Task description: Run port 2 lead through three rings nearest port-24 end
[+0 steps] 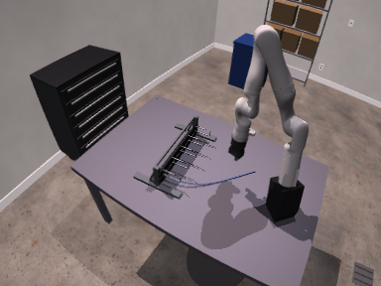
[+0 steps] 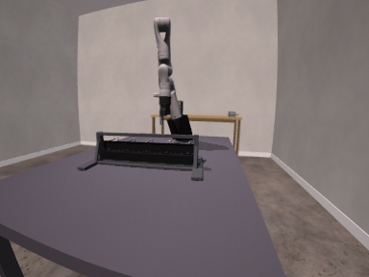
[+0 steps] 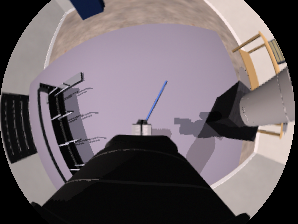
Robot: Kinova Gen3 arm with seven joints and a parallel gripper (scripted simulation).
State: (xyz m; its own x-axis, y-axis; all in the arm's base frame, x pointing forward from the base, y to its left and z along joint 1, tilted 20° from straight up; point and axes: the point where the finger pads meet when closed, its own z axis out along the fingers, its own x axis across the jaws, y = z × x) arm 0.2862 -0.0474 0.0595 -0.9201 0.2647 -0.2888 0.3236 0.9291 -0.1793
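The gripper [image 3: 142, 125] is closed, its fingertips together just below center. The lead [image 3: 157, 100], blue, extends from beside the fingertips toward 1 o'clock, its far end on the table [image 3: 150, 55]. The rack [image 3: 44, 107] stands at 9 o'clock, its rings [image 3: 69, 142] directed inward. The arm's base [image 3: 227, 112] is at 3 o'clock.

It looks like a work room or lab, with a robot arm [image 1: 287, 99] [image 2: 163, 62] on a big table [image 1: 129, 129] [image 2: 144, 202] [image 3: 130, 55], a black drawer chest [image 1: 81, 94] [image 3: 17, 127], shelves of brown boxes [image 1: 323, 37], and bare walls.
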